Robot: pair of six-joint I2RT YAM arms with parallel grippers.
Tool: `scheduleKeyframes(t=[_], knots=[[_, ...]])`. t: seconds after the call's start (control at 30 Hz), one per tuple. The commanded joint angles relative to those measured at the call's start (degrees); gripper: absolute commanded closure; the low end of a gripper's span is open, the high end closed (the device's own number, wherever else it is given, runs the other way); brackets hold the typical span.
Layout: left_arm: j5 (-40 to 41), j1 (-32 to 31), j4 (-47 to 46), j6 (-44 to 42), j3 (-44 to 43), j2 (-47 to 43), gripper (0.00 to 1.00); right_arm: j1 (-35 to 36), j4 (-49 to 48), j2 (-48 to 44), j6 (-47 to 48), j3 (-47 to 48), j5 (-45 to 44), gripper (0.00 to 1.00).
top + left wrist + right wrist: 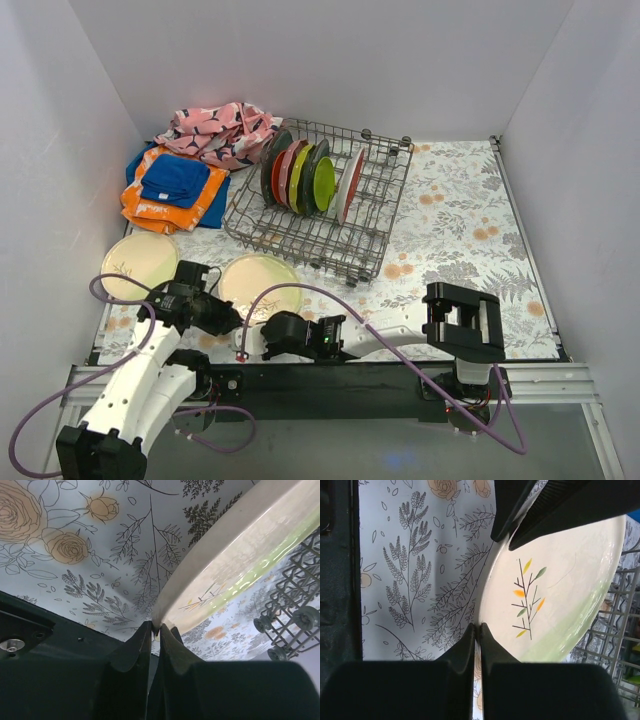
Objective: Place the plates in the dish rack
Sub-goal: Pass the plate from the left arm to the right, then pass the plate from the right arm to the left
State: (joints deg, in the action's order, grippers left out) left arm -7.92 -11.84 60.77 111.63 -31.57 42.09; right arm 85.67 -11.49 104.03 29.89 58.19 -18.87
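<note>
A cream plate with a sprig [262, 283] lies near the table's front, left of centre. My left gripper [234, 319] is easing open at its near-left rim; in the left wrist view the fingertips [157, 629] are at the plate's edge [240, 555]. My right gripper [248, 341] reaches far left to the same plate. Its jaws [479, 626] are shut at the very rim of the plate [560, 595], and the left gripper's fingers [555, 510] show above. A second cream plate [139, 262] lies flat at the left. The dish rack [370, 245] holds several upright plates [310, 178].
Folded blue and orange cloths [175, 190] and a pink patterned cloth [220, 130] lie behind the left plate. The rack's corner [295, 610] stands close to the held plate. White walls enclose the table on three sides. Purple cables loop over both arms.
</note>
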Motion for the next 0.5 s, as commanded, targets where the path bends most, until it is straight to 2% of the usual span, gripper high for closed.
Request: scheduleKeyframes(t=[0.0, 0.07, 0.17, 0.47], knots=[[-1.05, 0.06, 1.45, 4.29, -2.00, -3.41, 0.85, 0.03, 0.85, -2.77, -4.13, -1.94, 1.91, 0.99], [-0.17, -0.03, 2.07, 4.47, -2.09, -4.03, 0.75, 0.03, 0.94, -3.74, -4.93, -1.94, 2.79, 0.99], [0.71, -0.03, 3.38, 4.38, -2.27, -4.20, 0.67, -0.06, 0.94, -4.88, -5.81, -2.03, 3.84, 0.99], [2.21, 0.06, 3.65, 1.75, -1.74, -2.36, 0.65, -1.38, 1.03, -8.14, -6.77, -3.17, 6.21, 0.99]])
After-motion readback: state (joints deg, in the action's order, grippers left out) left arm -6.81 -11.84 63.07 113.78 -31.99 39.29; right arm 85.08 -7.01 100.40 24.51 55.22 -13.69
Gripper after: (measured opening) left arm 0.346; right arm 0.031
